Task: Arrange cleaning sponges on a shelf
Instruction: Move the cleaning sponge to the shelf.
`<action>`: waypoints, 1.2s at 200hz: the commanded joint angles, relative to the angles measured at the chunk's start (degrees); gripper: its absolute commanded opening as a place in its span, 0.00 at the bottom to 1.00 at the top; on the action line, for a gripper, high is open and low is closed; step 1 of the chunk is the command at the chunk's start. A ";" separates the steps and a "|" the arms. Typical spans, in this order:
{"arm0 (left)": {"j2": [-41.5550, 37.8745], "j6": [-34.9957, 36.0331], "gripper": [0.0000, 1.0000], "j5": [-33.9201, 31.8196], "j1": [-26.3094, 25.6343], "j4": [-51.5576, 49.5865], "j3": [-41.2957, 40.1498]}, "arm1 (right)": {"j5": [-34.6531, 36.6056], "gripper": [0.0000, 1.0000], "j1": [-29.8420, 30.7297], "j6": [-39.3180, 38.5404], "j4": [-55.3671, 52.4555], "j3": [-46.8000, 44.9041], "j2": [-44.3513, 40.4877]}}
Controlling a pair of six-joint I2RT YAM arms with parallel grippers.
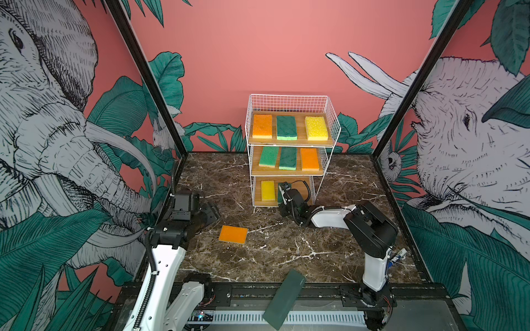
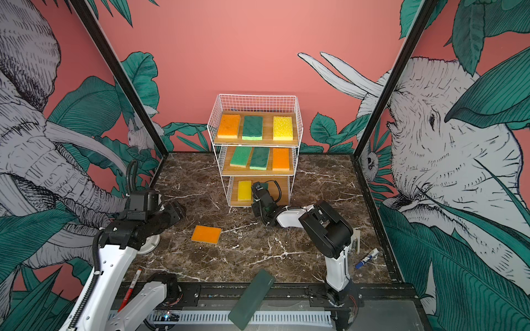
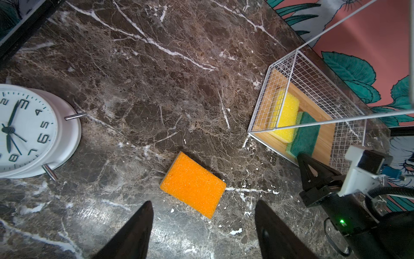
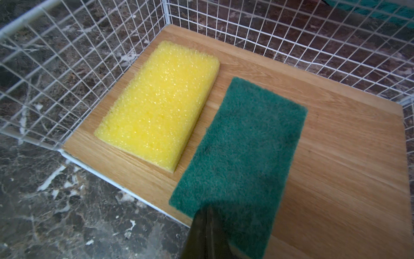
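My right gripper [image 4: 207, 215] reaches into the bottom tier of the shelf [image 1: 332, 126], its jaws pressed together at the near end of a dark green sponge [image 4: 242, 152]; whether they pinch its edge or only rest on it I cannot tell; that sponge lies flat on the lowest board, just beside a yellow sponge [image 4: 159, 103] with a narrow strip of wood between them.

My left gripper [image 3: 202, 224] hovers above the tabletop [image 1: 286, 252] with its jaws spread wide and holding nothing; an orange sponge [image 3: 193, 185] lies flat on the marble just ahead of them, skewed to the shelf and well apart from it.

In both top views the top board carries three sponges in a row, orange [image 1: 262, 126], dark green [image 1: 286, 127] and yellow [image 1: 316, 128]; the middle board carries a lighter green sponge [image 2: 240, 157], a dark green one [image 2: 259, 158] and an orange one [image 2: 280, 159].

A white alarm clock [image 3: 33, 132] lies on the tabletop near my left arm; a long dark green slab [image 1: 285, 298] lies across the front edge of the tabletop; a blue marker [image 2: 367, 258] and a red pen [image 2: 132, 288] lie at the front corners.
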 commanded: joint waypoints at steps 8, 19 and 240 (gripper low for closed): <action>0.04 -0.07 0.73 -1.06 0.15 -0.18 -0.22 | 0.61 0.08 -0.86 0.11 0.68 1.38 1.67; 0.09 -0.17 0.73 -1.06 0.11 -0.18 -0.42 | 0.87 0.08 -1.02 0.11 0.83 1.68 1.78; 2.36 -4.01 0.79 -3.06 0.09 -5.67 -10.30 | -0.17 0.46 4.96 -3.79 -0.48 -6.09 -15.95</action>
